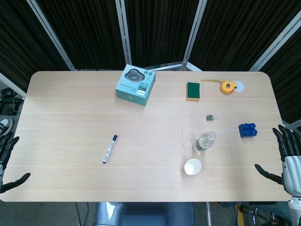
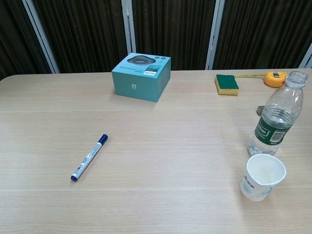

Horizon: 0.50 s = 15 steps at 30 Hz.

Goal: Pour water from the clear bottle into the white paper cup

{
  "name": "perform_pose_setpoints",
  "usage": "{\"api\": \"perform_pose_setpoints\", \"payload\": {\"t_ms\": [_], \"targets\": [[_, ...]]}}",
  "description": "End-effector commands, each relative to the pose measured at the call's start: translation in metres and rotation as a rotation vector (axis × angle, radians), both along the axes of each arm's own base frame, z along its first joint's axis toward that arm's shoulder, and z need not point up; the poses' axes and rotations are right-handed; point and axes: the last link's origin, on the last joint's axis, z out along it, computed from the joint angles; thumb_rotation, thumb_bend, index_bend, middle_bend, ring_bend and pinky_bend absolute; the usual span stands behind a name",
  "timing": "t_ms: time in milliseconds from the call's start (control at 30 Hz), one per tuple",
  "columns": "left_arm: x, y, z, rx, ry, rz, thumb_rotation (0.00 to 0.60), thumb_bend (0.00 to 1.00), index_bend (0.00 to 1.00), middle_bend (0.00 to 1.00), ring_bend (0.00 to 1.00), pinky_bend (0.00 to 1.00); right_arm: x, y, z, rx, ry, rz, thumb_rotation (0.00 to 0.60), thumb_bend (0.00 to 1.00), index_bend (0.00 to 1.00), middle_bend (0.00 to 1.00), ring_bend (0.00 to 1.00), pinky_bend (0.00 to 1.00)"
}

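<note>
- Both hands wait at the table's near corners: the left hand and the right hand hold nothing, with their fingers spread apart.
- The clear bottle stands up with no cap, on the right side of the table.
- The white paper cup stands just in front of it, mouth up.
- A blue pen lies far off to the left.

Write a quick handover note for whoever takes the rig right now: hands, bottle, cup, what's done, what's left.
Left hand: open, at the table's near left edge, holding nothing.
Right hand: open, at the near right edge, holding nothing.
Clear bottle: upright, uncapped, near right of table, just behind the cup.
White paper cup: upright, looks empty.
Done: nothing.
Left: grasp bottle, probably with the nearer right hand, and pour.
</note>
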Motion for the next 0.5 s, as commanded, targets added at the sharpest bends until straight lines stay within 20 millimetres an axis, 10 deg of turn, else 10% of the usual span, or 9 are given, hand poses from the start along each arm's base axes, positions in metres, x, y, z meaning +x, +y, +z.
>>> {"api": "perform_pose_setpoints", "payload": {"t_ms": [33, 500], "targets": [[0.0, 0.0, 0.0, 0.001, 0.0, 0.0, 0.6, 0.0, 0.0, 0.0, 0.0, 0.0, 0.0, 0.0, 0.0, 0.001, 0.001, 0.001, 0.6, 0.0, 0.0, 0.0, 0.0, 0.0], [0.0, 0.002, 0.0, -0.004, 0.0, -0.003, 0.6, 0.0, 0.0, 0.0, 0.0, 0.0, -0.026, -0.035, -0.02, 0.23, -0.157, -0.04, 0.6, 0.0, 0.0, 0.0, 0.0, 0.0]]}}
